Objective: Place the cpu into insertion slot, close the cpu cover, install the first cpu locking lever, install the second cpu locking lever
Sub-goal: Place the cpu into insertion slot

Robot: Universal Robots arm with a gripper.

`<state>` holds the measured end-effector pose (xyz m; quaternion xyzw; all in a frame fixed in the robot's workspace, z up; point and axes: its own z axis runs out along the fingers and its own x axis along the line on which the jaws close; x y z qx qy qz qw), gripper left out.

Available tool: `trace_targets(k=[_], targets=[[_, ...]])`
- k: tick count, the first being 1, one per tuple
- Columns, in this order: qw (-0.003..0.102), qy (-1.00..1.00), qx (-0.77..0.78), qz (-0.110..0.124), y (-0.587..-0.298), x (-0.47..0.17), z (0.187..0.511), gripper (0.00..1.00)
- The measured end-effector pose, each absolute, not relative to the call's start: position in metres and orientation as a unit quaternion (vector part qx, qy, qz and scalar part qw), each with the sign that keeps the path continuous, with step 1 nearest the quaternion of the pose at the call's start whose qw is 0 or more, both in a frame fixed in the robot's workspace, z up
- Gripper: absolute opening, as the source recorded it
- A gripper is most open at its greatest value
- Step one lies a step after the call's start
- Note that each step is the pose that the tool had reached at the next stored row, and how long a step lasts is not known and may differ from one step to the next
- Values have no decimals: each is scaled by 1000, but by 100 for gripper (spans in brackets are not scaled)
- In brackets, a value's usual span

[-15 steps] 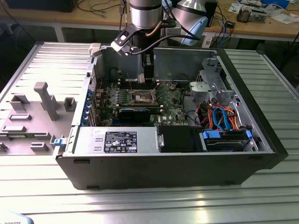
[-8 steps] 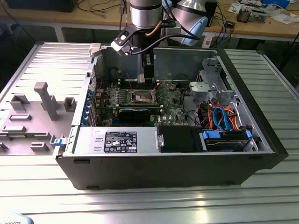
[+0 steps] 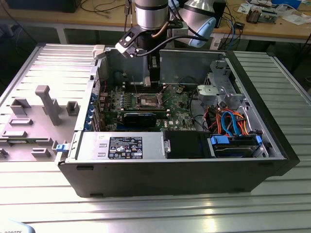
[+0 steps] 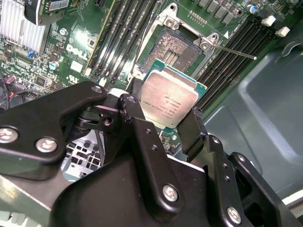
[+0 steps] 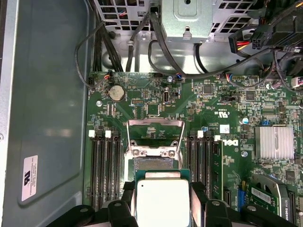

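**Exterior view.** My arm [image 3: 151, 14] reaches down into the open computer case [image 3: 170, 177]. Take the insertion slot [image 3: 147, 101] as the clock's centre. The long black card [image 3: 140, 118] then lies at six o'clock, the drive cage with blue and orange cables [image 3: 233, 121] at three o'clock, and the grey fixture tray [image 3: 39, 111] outside the case at nine o'clock.

**Second wrist view.** My gripper [image 4: 164, 109] is clamped on the cpu [image 4: 170, 97]. One black finger [image 4: 135, 111] presses each of two opposite edges, so the metal top and the underside go untouched. I hold the chip flat, metal top toward the camera, and its far edge overlaps the near rim of the insertion slot [image 4: 177, 45]. I judge it to be hovering just above the slot, not seated. The slot's dark contact field is bare, and a thin locking lever [image 4: 236, 51] is swung clear to the side, which leaves the way in open.

**First wrist view.** The cpu [image 5: 162, 201] sits between my fingers, just short of the slot. The cpu cover [image 5: 155, 124] stands raised on the far side, with memory slots [image 5: 104, 165] flanking it.

**Writing.** The chip's top carries fine engraved lines. A white label [image 5: 29, 177] is stuck to the case wall, another sticker [image 3: 125, 147] sits on the front housing, and the board bears white print. I record these as present and do not transcribe them.
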<state>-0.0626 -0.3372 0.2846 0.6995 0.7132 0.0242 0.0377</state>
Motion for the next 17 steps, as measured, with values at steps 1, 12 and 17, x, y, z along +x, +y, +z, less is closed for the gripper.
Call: trace_targets(k=[1,12,17], targets=[[38,713,699,24,-337,-63,285,54],[40,713,699,22,-336,-63,285,54],[41,713,699,21,-336,-63,285,54]])
